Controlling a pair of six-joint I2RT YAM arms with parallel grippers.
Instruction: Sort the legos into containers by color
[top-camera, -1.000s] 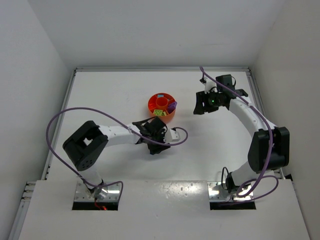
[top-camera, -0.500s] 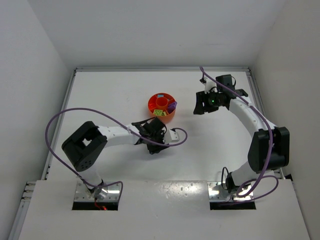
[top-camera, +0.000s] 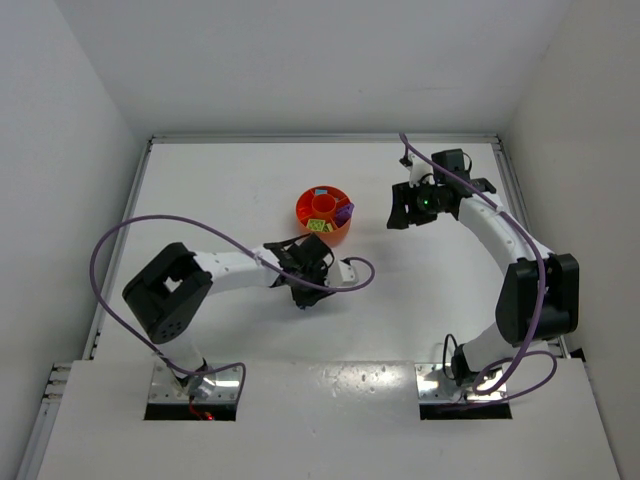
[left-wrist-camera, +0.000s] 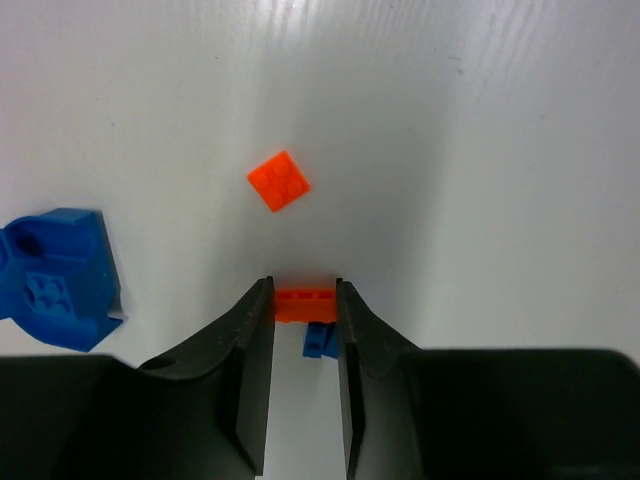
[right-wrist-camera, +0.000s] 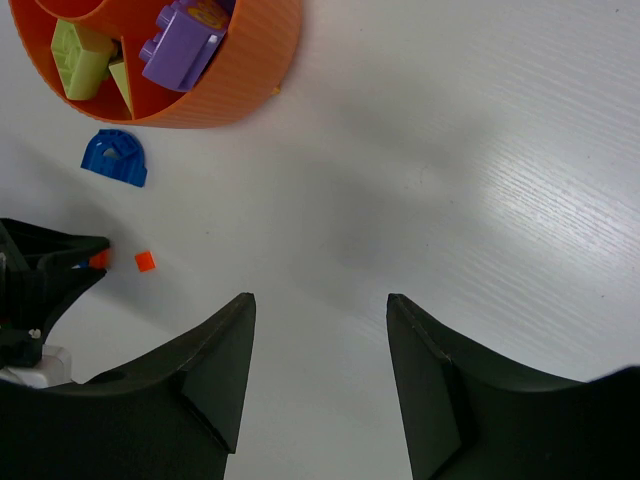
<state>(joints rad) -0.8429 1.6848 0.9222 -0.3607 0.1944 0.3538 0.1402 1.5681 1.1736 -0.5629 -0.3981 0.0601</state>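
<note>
Left claw (left-wrist-camera: 305, 285) was down on the desk (left-wrist-camera: 480, 150) with both fingers (left-wrist-camera: 255, 340) pressed against the sides of a small orange brick (left-wrist-camera: 305, 304), so gripping it, right at the tips. The brick still looked to be sitting on the desk, well short of the orange tray (top-camera: 300, 212). Main risk: a small blue piece (left-wrist-camera: 320, 341) sat between the fingers, just behind the orange brick and maybe touching it. On a lift it could wedge in and ride along into the wrong compartment, or lever the orange one out of the tip-only pinch. A second orange brick (left-wrist-camera: 279, 181) lay loose just ahead, and a larger blue arched piece (left-wrist-camera: 60, 278) off to one side. A low sweep toward the tray could knock either. Right claw (right-wrist-camera: 320, 305) was open and empty, hovering beside the tray and clear of it. A purple piece (right-wrist-camera: 185, 45) and yellow-green pieces (right-wrist-camera: 80, 50) were already in the tray's wedges, apparently in neighbouring ones.
</note>
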